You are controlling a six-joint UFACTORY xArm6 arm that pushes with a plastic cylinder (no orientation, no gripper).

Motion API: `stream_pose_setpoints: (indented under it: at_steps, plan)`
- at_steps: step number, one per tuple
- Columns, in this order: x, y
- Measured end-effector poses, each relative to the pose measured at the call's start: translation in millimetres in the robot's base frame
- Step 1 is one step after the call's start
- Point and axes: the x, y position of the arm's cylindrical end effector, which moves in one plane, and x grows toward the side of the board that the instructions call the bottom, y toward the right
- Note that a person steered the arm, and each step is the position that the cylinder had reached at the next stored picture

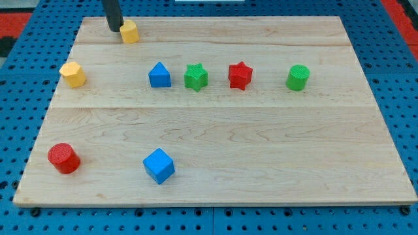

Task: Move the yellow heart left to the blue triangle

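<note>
- The dark rod came down at the far left of the pale wooden board, and its tip rested just beside the left side of a small yellow plastic block; whether the two touched could not be told.
- That yellow block's shape could not be made out for certain; it may have been the heart.
- The arm carried no pincer, so there was no open or closed state to tell.
- A second yellow block, many-sided, sat near the left edge.
- The blue plastic triangle block stood in a middle row, well apart from both yellow blocks.
- Just right of it sat a green star block, then a red star block, then a green round block further right.
- A red round block lay at the near left.
- A blue cube lay near the front edge, right of the red round block.
</note>
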Motion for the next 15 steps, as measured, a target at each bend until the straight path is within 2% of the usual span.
stream_pose_setpoints:
  at_steps: [1, 3, 5, 7, 9, 12, 15]
  plan:
    - [1, 9]
    - [-29, 22]
    - [59, 37]
    - [16, 28]
    - [33, 82]
    - [82, 43]
    - [104, 18]
